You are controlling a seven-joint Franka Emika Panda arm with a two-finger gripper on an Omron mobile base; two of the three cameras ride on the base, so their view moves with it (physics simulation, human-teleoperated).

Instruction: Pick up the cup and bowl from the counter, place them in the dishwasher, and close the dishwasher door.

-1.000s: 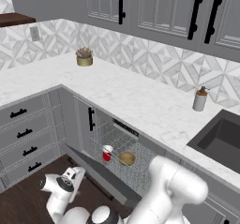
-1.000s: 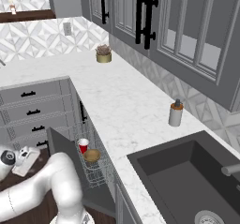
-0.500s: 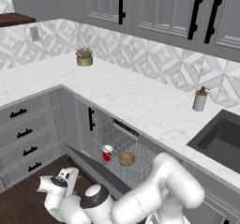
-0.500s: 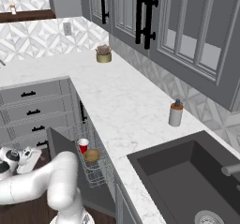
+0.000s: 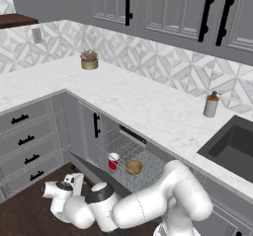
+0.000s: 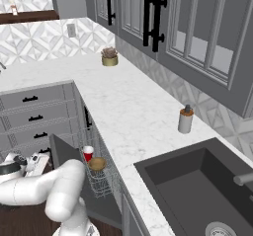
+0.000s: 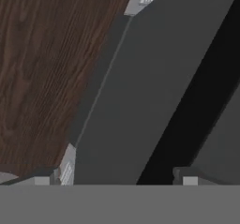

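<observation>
The red cup (image 5: 113, 161) (image 6: 88, 153) and the tan bowl (image 5: 133, 167) (image 6: 97, 163) sit side by side in the wire rack of the open dishwasher (image 5: 129, 157) (image 6: 100, 179), under the white counter (image 5: 148, 106) (image 6: 123, 111). The dishwasher door (image 5: 83, 164) (image 6: 61, 150) (image 7: 140, 101) hangs partly down. My gripper (image 5: 63, 186) (image 6: 30, 162) (image 7: 124, 178) is low near the floor at the door's outer edge, open. In the hand view its fingertips (image 7: 65, 169) stand wide apart, with the grey door panel between them. Nothing is held.
Grey drawer cabinets (image 5: 27, 141) (image 6: 34, 116) stand left of the door. A potted plant (image 5: 89, 60) and a soap bottle (image 5: 211, 104) are on the counter, and a dark sink (image 6: 197, 190) lies at the right. Dark wood floor (image 7: 42, 54) lies under the hand.
The hand has stayed near the door's edge while the forearm has risen a little behind it. Cup and bowl have not moved.
</observation>
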